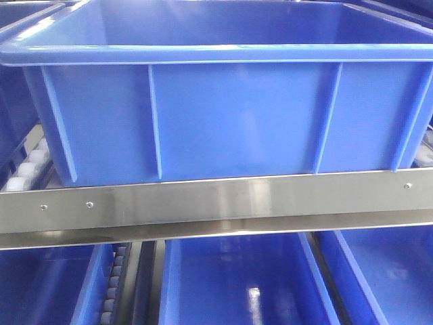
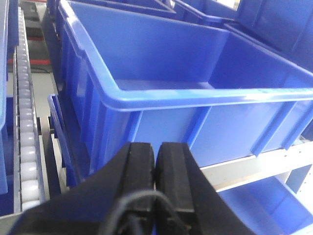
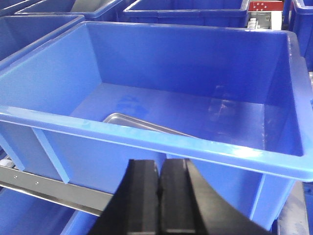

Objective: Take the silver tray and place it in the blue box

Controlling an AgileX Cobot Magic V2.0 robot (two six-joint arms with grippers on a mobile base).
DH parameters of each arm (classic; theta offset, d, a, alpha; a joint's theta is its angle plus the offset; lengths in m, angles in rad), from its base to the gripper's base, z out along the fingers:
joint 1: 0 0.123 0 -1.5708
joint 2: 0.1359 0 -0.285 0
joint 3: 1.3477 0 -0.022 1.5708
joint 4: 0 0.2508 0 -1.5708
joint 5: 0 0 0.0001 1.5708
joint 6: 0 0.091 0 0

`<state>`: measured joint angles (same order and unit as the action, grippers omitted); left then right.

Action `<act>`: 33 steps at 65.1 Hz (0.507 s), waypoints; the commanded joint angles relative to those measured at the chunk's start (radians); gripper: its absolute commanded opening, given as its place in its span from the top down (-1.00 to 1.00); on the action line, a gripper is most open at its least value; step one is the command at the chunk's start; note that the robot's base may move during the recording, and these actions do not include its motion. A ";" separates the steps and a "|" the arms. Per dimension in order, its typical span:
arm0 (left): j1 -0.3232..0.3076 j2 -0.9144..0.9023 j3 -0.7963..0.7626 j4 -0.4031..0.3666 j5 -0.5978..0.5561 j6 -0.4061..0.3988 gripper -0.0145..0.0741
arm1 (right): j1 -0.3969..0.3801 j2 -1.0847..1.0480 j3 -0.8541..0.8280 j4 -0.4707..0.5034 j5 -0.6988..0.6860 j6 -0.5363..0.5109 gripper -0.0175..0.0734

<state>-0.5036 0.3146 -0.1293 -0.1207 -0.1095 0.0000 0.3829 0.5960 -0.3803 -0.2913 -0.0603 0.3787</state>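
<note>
The blue box point(image 1: 223, 115) fills the front view, standing on a steel rack rail; it also shows as the blue box point(image 2: 146, 63) and the blue box point(image 3: 161, 73) in the wrist views. On its floor lies the silver tray point(image 3: 128, 121), only a corner and part of the rim showing above the near wall. My left gripper point(image 2: 156, 147) is shut with nothing between its pads, just in front of the box's near wall. Below the near rim, my right gripper point(image 3: 160, 164) is shut and holds nothing. Neither gripper shows in the front view.
A steel rack rail point(image 1: 216, 203) runs under the box. More blue crates sit on the shelf below point(image 1: 237, 277) and behind point(image 3: 186, 10). A track of white rollers point(image 2: 25, 122) runs along the left side.
</note>
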 commanded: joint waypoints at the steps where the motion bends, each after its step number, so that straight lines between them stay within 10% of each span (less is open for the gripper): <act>1: -0.008 0.003 -0.025 0.002 -0.082 0.000 0.69 | 0.000 -0.001 -0.025 -0.019 -0.088 -0.009 0.51; 33: -0.008 0.003 -0.025 0.002 -0.082 0.000 0.69 | -0.002 -0.029 -0.021 -0.013 -0.085 -0.009 0.51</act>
<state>-0.5036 0.3146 -0.1270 -0.1207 -0.1095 0.0000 0.3829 0.5842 -0.3716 -0.2929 -0.0620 0.3787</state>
